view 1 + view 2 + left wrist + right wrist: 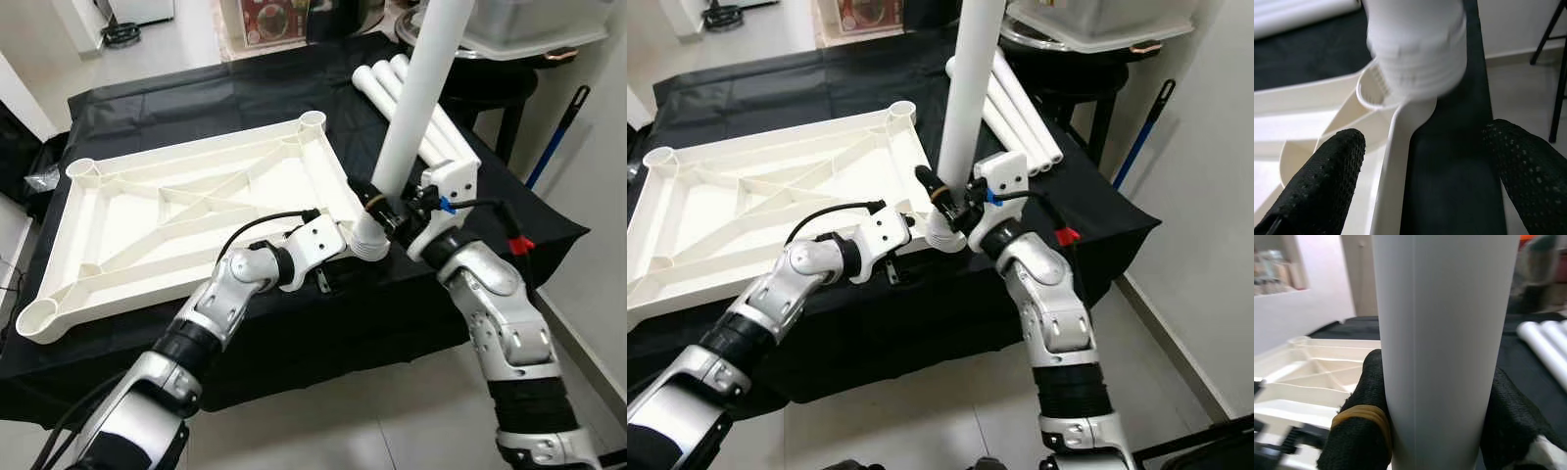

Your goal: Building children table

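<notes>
We find the right gripper (384, 210) clamped low on the upright table leg (423, 93), rigid, smooth, slip-prone, while the left gripper (345, 245) stands wide at the tabletop's (186, 220) five-o'clock socket.

Even, bright indoor light, head views sharp; left wrist view shows white leg end (1418, 46) blurred, black fingers (1317, 181) soft; shadows faint, no glare

I count one white tabletop (186, 220) lying underside up, with four corner sockets. One leg (416, 108) stands upright at center frame, and three more legs (411, 98) lie side by side at upper right. That makes four legs. One black cloth (196, 108) lies beneath them.
</notes>
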Controlling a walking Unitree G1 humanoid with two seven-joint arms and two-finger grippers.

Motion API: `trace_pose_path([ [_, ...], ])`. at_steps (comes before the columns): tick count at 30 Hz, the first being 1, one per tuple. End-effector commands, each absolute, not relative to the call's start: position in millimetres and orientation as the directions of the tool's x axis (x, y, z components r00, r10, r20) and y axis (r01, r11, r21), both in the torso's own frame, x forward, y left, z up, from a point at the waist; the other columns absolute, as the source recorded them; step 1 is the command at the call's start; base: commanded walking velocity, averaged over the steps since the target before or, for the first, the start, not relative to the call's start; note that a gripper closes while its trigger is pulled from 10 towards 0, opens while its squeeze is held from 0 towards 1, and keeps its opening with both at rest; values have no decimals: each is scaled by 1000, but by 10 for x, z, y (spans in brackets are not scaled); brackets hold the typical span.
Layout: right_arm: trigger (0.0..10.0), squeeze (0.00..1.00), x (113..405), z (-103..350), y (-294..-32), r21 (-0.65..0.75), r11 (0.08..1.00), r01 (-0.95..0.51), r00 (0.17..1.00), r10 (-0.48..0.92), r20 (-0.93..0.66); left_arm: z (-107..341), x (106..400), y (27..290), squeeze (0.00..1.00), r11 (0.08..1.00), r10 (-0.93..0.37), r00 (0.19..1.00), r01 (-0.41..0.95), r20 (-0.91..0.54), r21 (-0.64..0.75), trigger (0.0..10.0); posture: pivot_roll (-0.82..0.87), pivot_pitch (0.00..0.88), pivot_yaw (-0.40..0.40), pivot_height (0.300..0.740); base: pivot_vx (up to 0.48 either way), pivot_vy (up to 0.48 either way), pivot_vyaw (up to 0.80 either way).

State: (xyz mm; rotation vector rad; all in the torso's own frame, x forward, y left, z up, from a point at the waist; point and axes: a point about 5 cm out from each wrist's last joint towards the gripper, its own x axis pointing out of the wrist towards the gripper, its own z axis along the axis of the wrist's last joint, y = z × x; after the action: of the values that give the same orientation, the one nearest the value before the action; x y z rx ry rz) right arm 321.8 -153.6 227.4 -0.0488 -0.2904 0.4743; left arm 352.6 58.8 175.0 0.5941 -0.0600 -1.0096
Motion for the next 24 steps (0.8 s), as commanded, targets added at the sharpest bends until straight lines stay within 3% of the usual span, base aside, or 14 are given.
trace_pose_path([
  [1,10000,0,3222,2318,-1595,-121,902,-414,860,431,273,1717,3584,718,0,386,-787,562,770,-253,508,10000,-73,199,65,740,0,0,0],
  [6,10000,0,3228,2335,-1626,-127,905,-407,863,426,270,1733,3655,778,0,409,-759,600,742,-254,531,10000,-76,196,63,740,0,0,0],
  [7,10000,0,3227,2343,-1607,-130,902,-413,860,433,269,1715,3682,770,0,420,-746,612,739,-265,526,0,-78,194,61,740,0,0,0],
  [21,10000,0,3182,2373,-1443,-144,864,-482,819,503,276,1582,3675,738,0,400,-755,570,792,-325,461,0,-77,207,59,740,0,0,0],
  [24,10000,0,3175,2386,-1401,-148,855,-497,809,519,277,1619,3698,806,0,456,-766,583,790,-271,410,0,-79,205,61,740,0,0,0],
])
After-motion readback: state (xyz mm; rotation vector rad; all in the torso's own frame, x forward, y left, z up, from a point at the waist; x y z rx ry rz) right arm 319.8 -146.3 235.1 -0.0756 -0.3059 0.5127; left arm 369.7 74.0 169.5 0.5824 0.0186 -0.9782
